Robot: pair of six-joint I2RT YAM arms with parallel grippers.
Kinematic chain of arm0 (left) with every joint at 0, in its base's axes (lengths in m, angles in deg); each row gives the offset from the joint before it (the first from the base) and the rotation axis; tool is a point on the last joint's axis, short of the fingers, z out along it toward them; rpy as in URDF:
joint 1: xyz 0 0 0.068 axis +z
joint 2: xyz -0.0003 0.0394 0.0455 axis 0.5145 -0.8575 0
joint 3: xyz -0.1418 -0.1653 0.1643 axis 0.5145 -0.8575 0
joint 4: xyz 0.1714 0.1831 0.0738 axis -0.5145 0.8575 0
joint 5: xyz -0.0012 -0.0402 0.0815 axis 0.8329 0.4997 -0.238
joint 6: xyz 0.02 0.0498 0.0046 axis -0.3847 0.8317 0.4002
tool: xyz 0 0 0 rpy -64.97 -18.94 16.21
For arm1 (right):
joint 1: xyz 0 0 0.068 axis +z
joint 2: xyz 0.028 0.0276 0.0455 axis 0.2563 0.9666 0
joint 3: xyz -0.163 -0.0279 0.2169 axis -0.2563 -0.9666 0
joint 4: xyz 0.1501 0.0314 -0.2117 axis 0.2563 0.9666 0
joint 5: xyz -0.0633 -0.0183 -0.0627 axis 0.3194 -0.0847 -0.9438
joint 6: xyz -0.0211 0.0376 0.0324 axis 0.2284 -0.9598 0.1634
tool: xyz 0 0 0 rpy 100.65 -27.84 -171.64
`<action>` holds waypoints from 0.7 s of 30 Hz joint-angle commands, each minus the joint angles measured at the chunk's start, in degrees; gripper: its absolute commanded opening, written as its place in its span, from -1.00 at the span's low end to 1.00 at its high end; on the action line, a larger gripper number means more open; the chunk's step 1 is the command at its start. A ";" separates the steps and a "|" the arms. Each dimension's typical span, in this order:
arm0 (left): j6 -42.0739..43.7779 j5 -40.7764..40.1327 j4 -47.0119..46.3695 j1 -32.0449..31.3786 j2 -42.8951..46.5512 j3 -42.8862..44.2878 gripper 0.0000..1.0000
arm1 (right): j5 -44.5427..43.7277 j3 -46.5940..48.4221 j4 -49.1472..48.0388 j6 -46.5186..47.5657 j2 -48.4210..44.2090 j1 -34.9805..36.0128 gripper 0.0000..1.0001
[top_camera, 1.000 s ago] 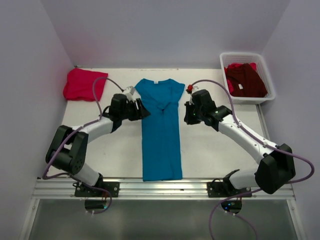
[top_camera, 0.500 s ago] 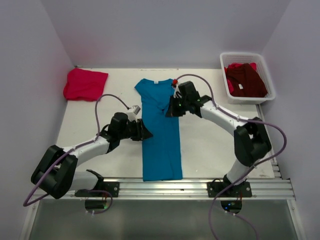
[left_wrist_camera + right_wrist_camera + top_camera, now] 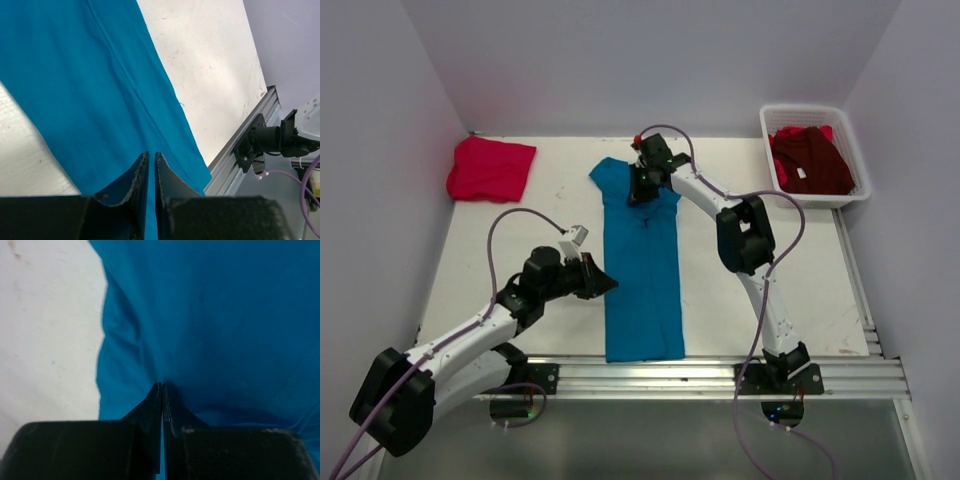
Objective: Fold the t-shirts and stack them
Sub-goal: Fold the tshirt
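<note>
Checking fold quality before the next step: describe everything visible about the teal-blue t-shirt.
The teal-blue t-shirt is soft plain cloth, folded lengthwise into a long narrow strip lying flat on the table, collar end far, hem at the near edge by the rail. A seam line runs along it. The right gripper has its jaws shut and empty just over the cloth near the collar end. The left gripper sits at the strip's left edge, jaws almost closed; whether they hold cloth is unclear.
</note>
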 commanded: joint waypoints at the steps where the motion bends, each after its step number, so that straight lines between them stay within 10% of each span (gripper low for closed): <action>1: -0.25 -1.96 2.40 -0.02 2.83 -0.26 -0.79 | -1.39 4.56 5.11 0.69 0.96 -0.33 -1.00; 21: -0.34 -2.22 2.84 -0.02 2.40 -0.87 -1.00 | -4.29 3.16 5.63 4.29 -2.47 -3.32 -1.00</action>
